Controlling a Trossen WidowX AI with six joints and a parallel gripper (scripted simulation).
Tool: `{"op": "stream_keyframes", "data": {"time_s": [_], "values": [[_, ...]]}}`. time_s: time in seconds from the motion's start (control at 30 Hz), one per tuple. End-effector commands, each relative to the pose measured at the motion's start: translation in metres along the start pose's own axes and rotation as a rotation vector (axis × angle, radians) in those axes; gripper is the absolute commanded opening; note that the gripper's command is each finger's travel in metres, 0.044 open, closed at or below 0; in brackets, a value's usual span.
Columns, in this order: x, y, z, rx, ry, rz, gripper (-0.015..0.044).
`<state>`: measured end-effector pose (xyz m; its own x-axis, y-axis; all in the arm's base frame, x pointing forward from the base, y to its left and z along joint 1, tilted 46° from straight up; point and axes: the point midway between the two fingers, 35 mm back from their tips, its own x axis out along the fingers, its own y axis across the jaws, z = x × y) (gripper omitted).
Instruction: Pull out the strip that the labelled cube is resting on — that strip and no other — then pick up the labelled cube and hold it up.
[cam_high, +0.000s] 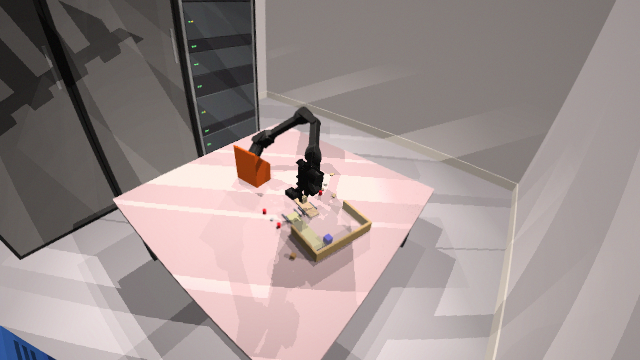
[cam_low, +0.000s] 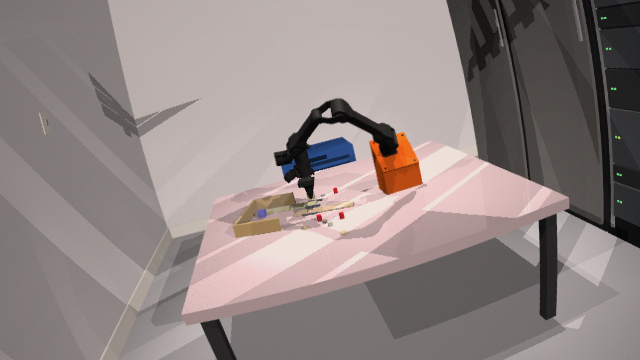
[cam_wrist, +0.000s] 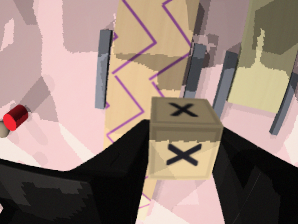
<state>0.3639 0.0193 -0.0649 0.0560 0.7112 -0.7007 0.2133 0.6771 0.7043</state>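
Note:
My gripper (cam_high: 304, 197) (cam_low: 310, 195) (cam_wrist: 178, 128) is shut on the wooden cube (cam_wrist: 181, 155), which has a black X on its two visible faces. The cube is close above or at the side of the strip with purple zigzags; its underside is hidden and its height is hard to judge. The zigzag strip (cam_high: 309, 209) (cam_low: 332, 207) (cam_wrist: 131, 60) lies between two dark rails. A plain pale yellow-green strip (cam_high: 311, 238) (cam_wrist: 252, 90) lies beside it between other rails and reaches into the wooden frame.
The wooden frame (cam_high: 345, 243) (cam_low: 257, 228), open on one side, holds a blue-purple cube (cam_high: 328, 238) (cam_low: 262, 213). Red cylinders (cam_high: 264, 211) (cam_low: 341, 215) (cam_wrist: 15, 118) and small tan and grey bits lie around the rails. The orange block (cam_high: 255, 170) (cam_low: 400, 172) stands at the arm's base.

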Motion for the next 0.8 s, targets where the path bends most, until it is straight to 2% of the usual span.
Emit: {"op": "stream_keyframes", "data": {"time_s": [0.0,0.5,0.77], "values": [[-0.001,-0.003,-0.012,-0.005,0.001,-0.005,0.0],[-0.001,-0.009,-0.057,-0.002,0.003,-0.005,0.0],[-0.036,-0.009,-0.057,-0.003,0.002,-0.007,0.0]]}}
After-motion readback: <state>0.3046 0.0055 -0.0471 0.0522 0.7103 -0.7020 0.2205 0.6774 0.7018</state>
